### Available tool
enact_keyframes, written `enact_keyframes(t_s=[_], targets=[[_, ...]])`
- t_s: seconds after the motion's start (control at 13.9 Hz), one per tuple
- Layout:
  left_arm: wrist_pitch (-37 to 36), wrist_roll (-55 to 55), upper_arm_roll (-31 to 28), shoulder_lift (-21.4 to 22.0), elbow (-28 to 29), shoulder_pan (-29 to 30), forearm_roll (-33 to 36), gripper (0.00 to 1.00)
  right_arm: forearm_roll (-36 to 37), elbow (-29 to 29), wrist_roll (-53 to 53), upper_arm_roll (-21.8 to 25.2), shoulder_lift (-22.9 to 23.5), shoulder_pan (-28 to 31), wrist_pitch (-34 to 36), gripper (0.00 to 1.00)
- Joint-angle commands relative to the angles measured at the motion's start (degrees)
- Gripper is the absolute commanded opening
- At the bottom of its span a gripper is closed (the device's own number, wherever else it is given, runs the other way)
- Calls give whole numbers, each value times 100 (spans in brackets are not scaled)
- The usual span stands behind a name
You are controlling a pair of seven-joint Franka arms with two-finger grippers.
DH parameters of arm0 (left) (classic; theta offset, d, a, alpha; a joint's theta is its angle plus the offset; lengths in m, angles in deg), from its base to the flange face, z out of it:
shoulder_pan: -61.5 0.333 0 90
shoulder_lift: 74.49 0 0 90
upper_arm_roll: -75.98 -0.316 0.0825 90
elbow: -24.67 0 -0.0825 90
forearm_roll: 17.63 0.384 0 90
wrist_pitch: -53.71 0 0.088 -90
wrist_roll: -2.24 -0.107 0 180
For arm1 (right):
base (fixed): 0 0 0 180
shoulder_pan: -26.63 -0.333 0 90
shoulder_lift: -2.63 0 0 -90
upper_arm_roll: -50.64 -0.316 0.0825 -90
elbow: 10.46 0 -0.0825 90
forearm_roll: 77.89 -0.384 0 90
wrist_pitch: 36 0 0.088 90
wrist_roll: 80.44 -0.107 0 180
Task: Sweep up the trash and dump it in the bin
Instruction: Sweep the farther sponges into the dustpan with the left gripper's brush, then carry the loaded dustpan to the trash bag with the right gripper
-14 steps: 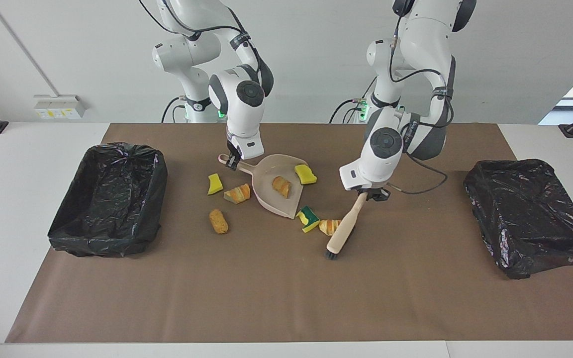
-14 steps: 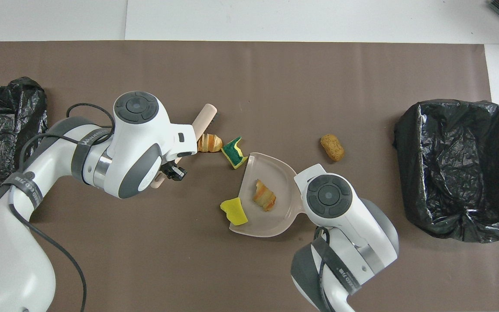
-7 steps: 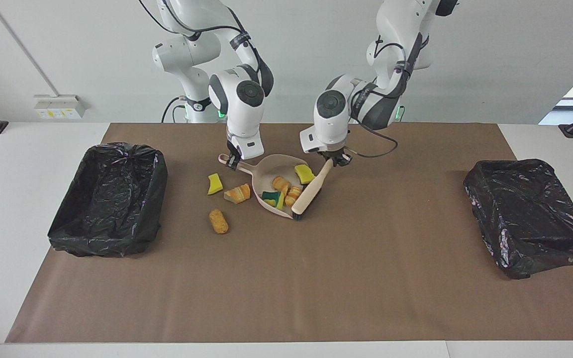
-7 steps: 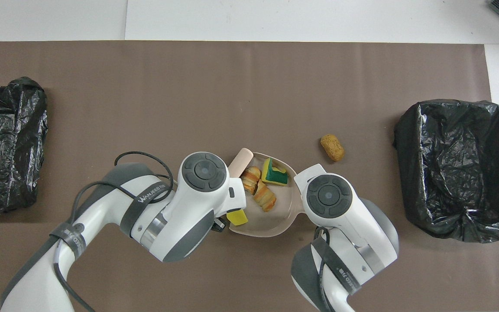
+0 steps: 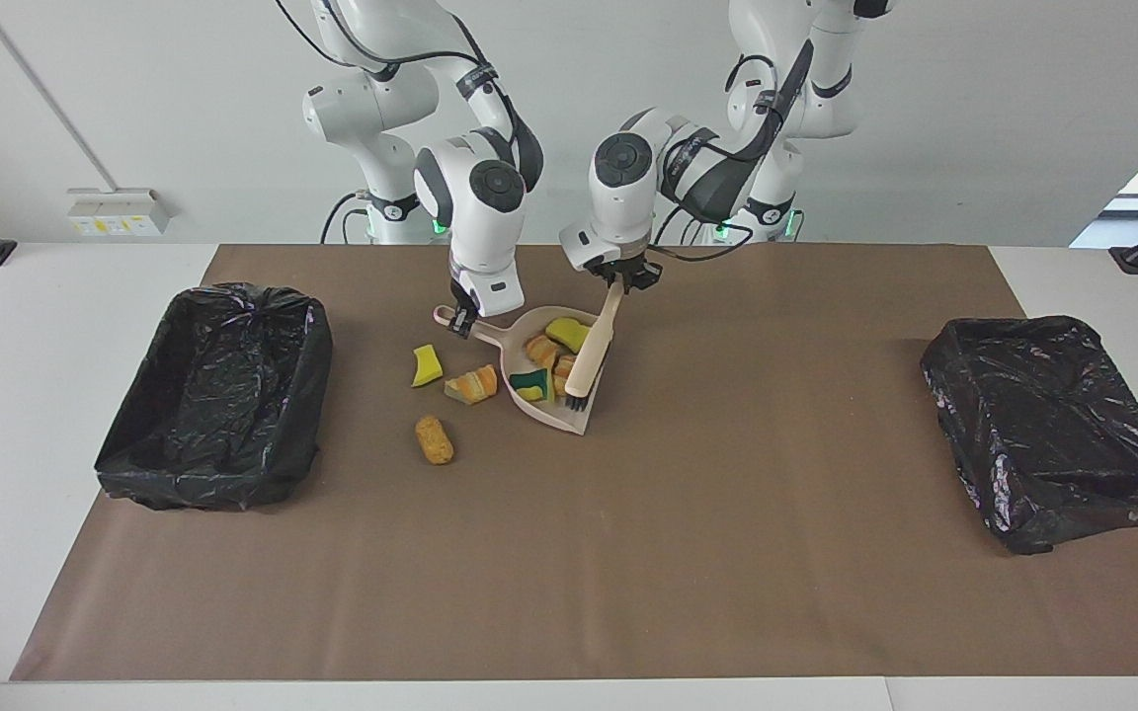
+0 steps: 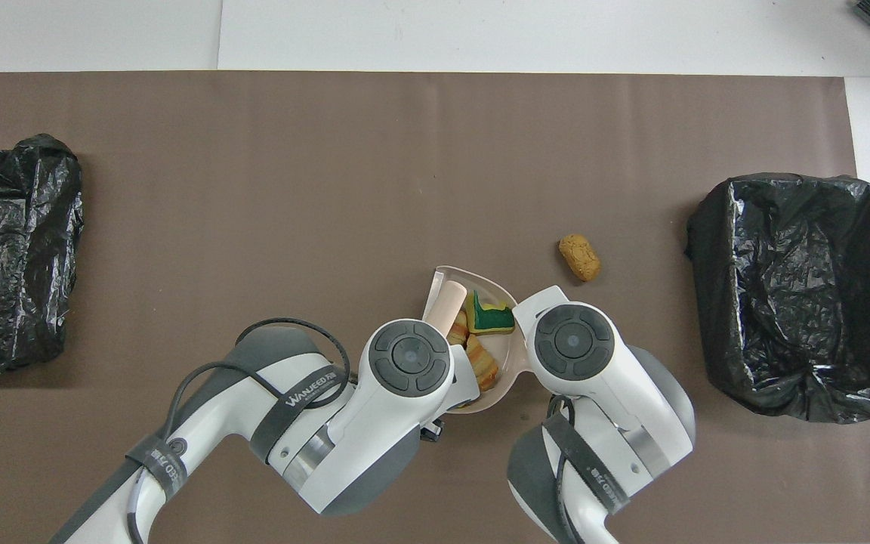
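Note:
My right gripper (image 5: 461,322) is shut on the handle of the pale pink dustpan (image 5: 557,417), which rests on the mat. My left gripper (image 5: 625,280) is shut on the beige brush (image 5: 591,348), whose bristles stand inside the pan near its open lip. Several trash pieces lie in the pan: a yellow sponge (image 5: 565,333), bread pieces (image 5: 539,350) and the green-backed sponge (image 5: 529,383). On the mat beside the pan lie a yellow sponge piece (image 5: 425,364), a croissant piece (image 5: 473,384) and a bread nugget (image 5: 434,438). In the overhead view the arms hide both grippers; the brush (image 6: 448,302), the green-backed sponge (image 6: 492,318) and the nugget (image 6: 580,257) show.
A black-lined bin (image 5: 218,395) stands at the right arm's end of the table, and another bin (image 5: 1053,425) at the left arm's end. Both also show in the overhead view (image 6: 794,295) (image 6: 4,249). The brown mat (image 5: 628,553) covers the table.
My left gripper swept the brush toward the dustpan and into it, pushing the green-backed sponge and a croissant piece from the mat into the pan. The right gripper and dustpan stayed still.

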Motion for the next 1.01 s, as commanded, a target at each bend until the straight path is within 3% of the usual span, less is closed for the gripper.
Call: enact_keyframes(t_s=[0.0,0.43,0.72,0.94], targets=[[-234,451,-168,513,51,52,-498,0,-85,-21,-103,-38,40,26,-96,0],[-1375,575,-1064,1629,165,-132,-614,0,-85,-12,-68,-38,40,26,-53,0],[-1053,1075,-1083,2191,910,-299,-745,0,-85,137,-121,-38,-56,43,27,0],[-570,1225,-1066,2815,1623,-527,-1351,0,-155,304,-68,-12,-240,140,176,0]])
